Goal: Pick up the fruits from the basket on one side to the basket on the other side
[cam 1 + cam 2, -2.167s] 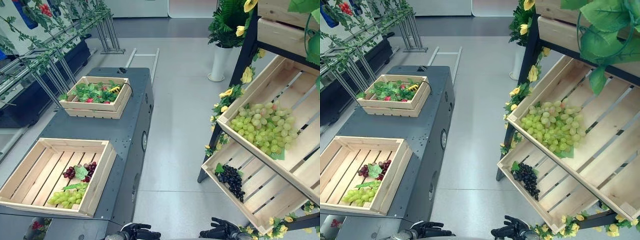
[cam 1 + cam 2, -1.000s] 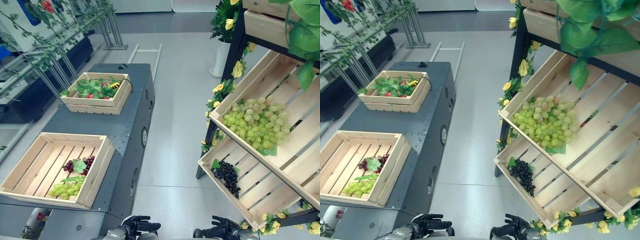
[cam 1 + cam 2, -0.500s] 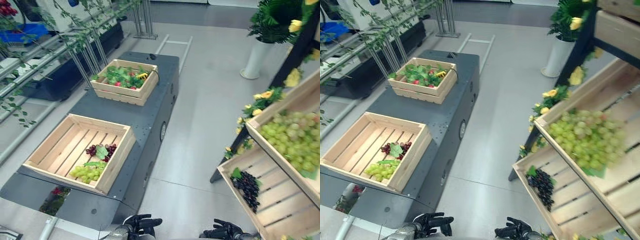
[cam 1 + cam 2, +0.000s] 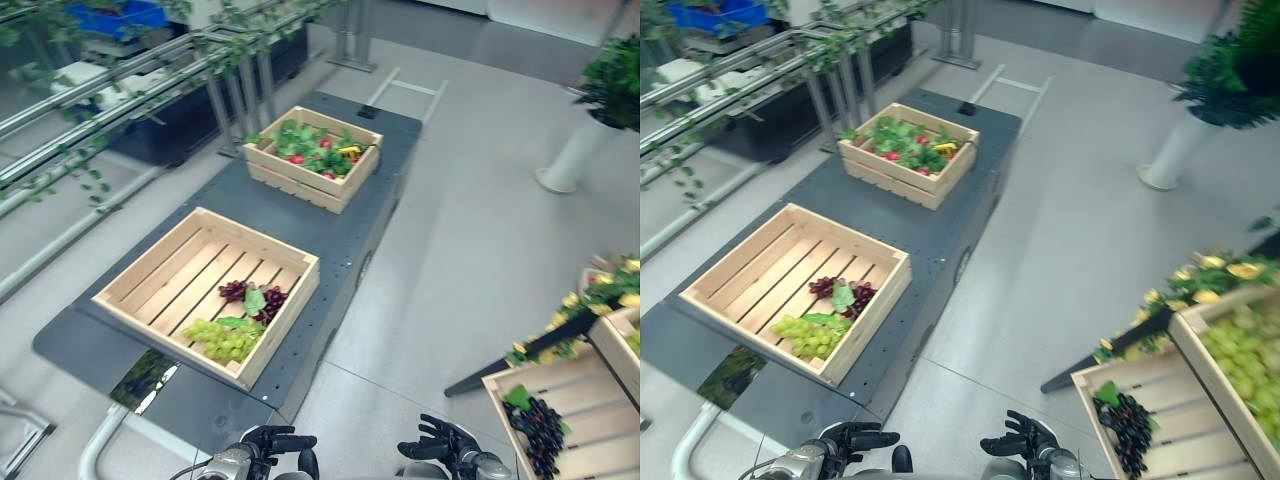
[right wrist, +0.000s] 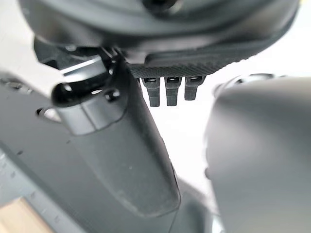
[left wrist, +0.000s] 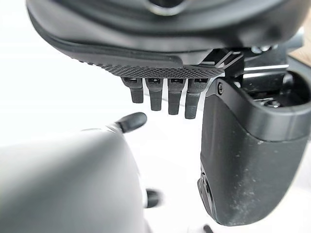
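A pale wooden crate [image 4: 284, 324] sits on the near end of a dark grey cart [image 4: 340, 235]. It holds a bunch of green grapes [image 4: 220, 340] and a bunch of dark red grapes [image 4: 250, 294] with a leaf. At the right edge, a slanted shelf crate [image 4: 497, 392] holds black grapes [image 4: 535, 436]. Above it lies a heap of green grapes [image 4: 1250, 358]. My left hand [image 4: 272, 444] and right hand [image 4: 447, 450] hang low at the bottom edge, above the floor. Both are open and hold nothing, with fingers [image 6: 160, 94] relaxed in the wrist views.
A second crate [image 4: 298, 186] of green leaves and small red fruit stands at the cart's far end. Metal rails with vines [image 4: 120, 90] run along the left. A white pot with a plant [image 4: 575, 160] stands at the far right. Grey floor separates the cart from the shelf.
The camera has swung left: the cart and its crates now fill the middle, and the shelf has slid to the right edge. Both hands stay low and open.
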`<state>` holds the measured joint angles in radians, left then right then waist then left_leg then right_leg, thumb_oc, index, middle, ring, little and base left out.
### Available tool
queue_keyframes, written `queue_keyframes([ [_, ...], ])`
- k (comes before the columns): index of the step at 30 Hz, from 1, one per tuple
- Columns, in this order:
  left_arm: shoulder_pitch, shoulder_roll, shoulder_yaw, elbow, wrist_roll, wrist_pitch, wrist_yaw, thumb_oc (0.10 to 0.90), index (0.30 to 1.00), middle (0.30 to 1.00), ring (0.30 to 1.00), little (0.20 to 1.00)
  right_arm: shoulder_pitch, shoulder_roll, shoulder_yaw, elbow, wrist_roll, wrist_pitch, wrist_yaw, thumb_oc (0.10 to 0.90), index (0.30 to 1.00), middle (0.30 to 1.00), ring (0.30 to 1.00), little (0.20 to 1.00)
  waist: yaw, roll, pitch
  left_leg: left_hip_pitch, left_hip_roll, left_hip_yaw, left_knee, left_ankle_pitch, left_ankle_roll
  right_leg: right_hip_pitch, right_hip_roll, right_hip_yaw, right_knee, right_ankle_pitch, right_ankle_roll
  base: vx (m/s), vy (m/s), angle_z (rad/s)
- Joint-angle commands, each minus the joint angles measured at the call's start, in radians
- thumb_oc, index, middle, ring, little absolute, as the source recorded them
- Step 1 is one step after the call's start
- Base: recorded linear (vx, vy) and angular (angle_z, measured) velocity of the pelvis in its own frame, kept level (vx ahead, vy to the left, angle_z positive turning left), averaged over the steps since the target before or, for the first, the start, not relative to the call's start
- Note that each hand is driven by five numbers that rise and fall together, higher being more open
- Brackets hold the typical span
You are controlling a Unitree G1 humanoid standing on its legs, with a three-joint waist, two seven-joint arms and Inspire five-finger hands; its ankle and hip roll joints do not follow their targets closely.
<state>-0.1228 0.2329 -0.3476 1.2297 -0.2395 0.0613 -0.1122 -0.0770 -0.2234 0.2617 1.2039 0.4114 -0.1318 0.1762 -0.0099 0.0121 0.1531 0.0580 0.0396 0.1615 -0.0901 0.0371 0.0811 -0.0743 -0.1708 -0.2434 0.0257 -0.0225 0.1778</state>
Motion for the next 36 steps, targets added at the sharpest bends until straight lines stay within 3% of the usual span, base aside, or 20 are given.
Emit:
queue_keyframes([
  [1, -0.007, 0.001, -0.014, 0.011, 0.026, -0.021, -0.065, 0.8, 0.9, 0.9, 0.9, 0.9, -0.02, -0.021, -0.021, -0.025, 0.072, -0.054, 0.021, 0.8, 0.9, 0.9, 0.9, 0.9, 0.007, -0.029, -0.019, -0.037, -0.058, -0.003, 0.008, -0.031, -0.037, -0.069, -0.036, 0.101, -0.059, 0.248, -0.016, 0.23, -0.113, 0.71],
  [5, 0.003, 0.015, -0.021, 0.004, 0.022, -0.035, -0.078, 0.8, 0.9, 0.9, 0.9, 0.9, -0.007, -0.018, -0.029, -0.026, 0.071, -0.042, 0.021, 0.8, 0.9, 0.9, 0.9, 0.9, -0.012, -0.034, -0.012, -0.019, -0.057, -0.078, 0.033, -0.05, -0.017, -0.099, -0.022, 0.204, -0.096, 0.268, -0.014, 0.23, -0.152, 0.96],
  [13, 0.019, 0.034, 0.0, -0.034, -0.01, -0.2, -0.076, 0.8, 0.9, 0.9, 0.9, 0.9, 0.011, -0.011, -0.025, -0.009, 0.108, -0.045, 0.043, 0.8, 0.9, 0.9, 0.9, 0.9, -0.033, -0.077, 0.014, -0.001, -0.032, -0.161, 0.158, -0.147, -0.005, -0.091, 0.008, 0.324, -0.086, 0.254, -0.014, 0.26, -0.307, 0.75],
  [14, 0.016, 0.046, -0.014, -0.065, -0.001, -0.221, -0.08, 0.8, 0.9, 0.9, 0.9, 0.9, 0.019, -0.006, -0.018, -0.013, 0.14, -0.051, 0.041, 0.8, 0.9, 0.9, 0.9, 0.9, -0.035, -0.082, 0.013, 0.002, -0.02, -0.185, 0.167, -0.161, -0.011, -0.103, 0.03, 0.339, -0.013, 0.219, -0.012, 0.28, -0.552, 0.86],
  [15, 0.01, 0.056, -0.027, -0.102, 0.0, -0.224, -0.077, 0.8, 0.9, 0.9, 0.9, 0.9, 0.024, -0.002, -0.016, -0.03, 0.159, -0.044, 0.025, 0.8, 0.9, 0.9, 0.9, 0.9, -0.031, -0.083, 0.008, 0.0, 0.001, -0.202, 0.17, -0.155, -0.023, -0.099, 0.037, 0.316, 0.019, 0.173, -0.009, 0.19, -0.469, 0.89],
  [17, -0.027, 0.05, -0.048, -0.18, -0.03, -0.213, -0.044, 0.8, 0.9, 0.9, 0.9, 0.9, 0.022, -0.019, -0.005, -0.073, 0.151, -0.016, -0.004, 0.8, 0.9, 0.9, 0.9, 0.9, -0.031, -0.077, -0.002, 0.012, 0.067, -0.204, 0.137, -0.11, -0.064, -0.097, 0.045, 0.286, 0.02, 0.164, -0.033, 0.14, -0.336, 0.89],
  [20, -0.063, 0.044, -0.049, -0.233, -0.069, -0.227, -0.036, 0.8, 0.9, 0.9, 0.9, 0.9, 0.033, -0.036, -0.002, -0.088, 0.126, -0.018, 0.008, 0.8, 0.9, 0.9, 0.9, 0.9, -0.036, -0.077, 0.0, -0.009, 0.095, -0.19, 0.133, -0.082, -0.078, -0.075, 0.058, 0.255, -0.003, 0.148, -0.065, 0.14, -0.298, 1.14],
  [22, -0.103, 0.043, -0.074, -0.308, -0.037, -0.251, -0.01, 0.8, 0.9, 0.9, 0.9, 0.9, 0.024, -0.058, 0.01, -0.117, 0.152, -0.001, -0.011, 0.8, 0.9, 0.9, 0.9, 0.9, -0.029, -0.073, 0.004, -0.097, 0.095, -0.193, 0.186, -0.008, -0.102, -0.055, 0.067, 0.209, -0.044, 0.148, -0.087, 0.03, -0.28, 1.05],
  [25, -0.138, 0.048, -0.108, -0.405, -0.011, -0.267, -0.006, 0.8, 0.9, 0.9, 0.9, 0.9, 0.033, -0.091, -0.012, -0.113, 0.2, -0.016, -0.023, 0.8, 0.9, 0.9, 0.9, 0.9, -0.034, -0.06, 0.021, -0.169, 0.084, -0.11, 0.224, 0.016, -0.125, -0.012, 0.053, 0.114, -0.088, 0.134, -0.097, 0.03, -0.068, 1.01],
  [27, -0.149, 0.065, -0.138, -0.501, 0.009, -0.3, 0.004, 0.8, 0.9, 0.9, 0.9, 0.9, 0.046, -0.102, -0.044, -0.114, 0.226, -0.037, -0.045, 0.8, 0.9, 0.9, 0.9, 0.9, -0.048, -0.028, 0.035, -0.163, 0.1, -0.036, 0.105, 0.058, -0.147, 0.007, 0.041, 0.058, -0.095, 0.123, -0.09, 0.02, 0.082, 1.07],
  [30, -0.151, 0.11, -0.165, -0.628, 0.016, -0.327, 0.012, 0.8, 0.9, 0.9, 0.9, 0.9, 0.058, -0.104, -0.066, -0.113, 0.216, -0.044, -0.058, 0.8, 0.9, 0.9, 0.9, 0.9, -0.047, -0.004, 0.035, -0.146, 0.091, -0.052, 0.037, 0.074, -0.146, 0.02, 0.025, 0.05, -0.101, 0.115, -0.082, 0.08, 0.147, 0.74],
  [36, -0.142, 0.185, -0.158, -0.795, -0.036, -0.36, -0.011, 0.8, 0.9, 0.9, 0.9, 0.9, 0.103, -0.088, -0.099, -0.081, 0.214, -0.064, -0.031, 0.8, 0.9, 0.9, 0.9, 0.9, -0.052, 0.003, 0.0, -0.089, 0.078, -0.04, 0.007, 0.052, -0.132, 0.048, -0.002, 0.041, -0.111, 0.122, -0.061, 0.14, 0.153, 0.15],
])
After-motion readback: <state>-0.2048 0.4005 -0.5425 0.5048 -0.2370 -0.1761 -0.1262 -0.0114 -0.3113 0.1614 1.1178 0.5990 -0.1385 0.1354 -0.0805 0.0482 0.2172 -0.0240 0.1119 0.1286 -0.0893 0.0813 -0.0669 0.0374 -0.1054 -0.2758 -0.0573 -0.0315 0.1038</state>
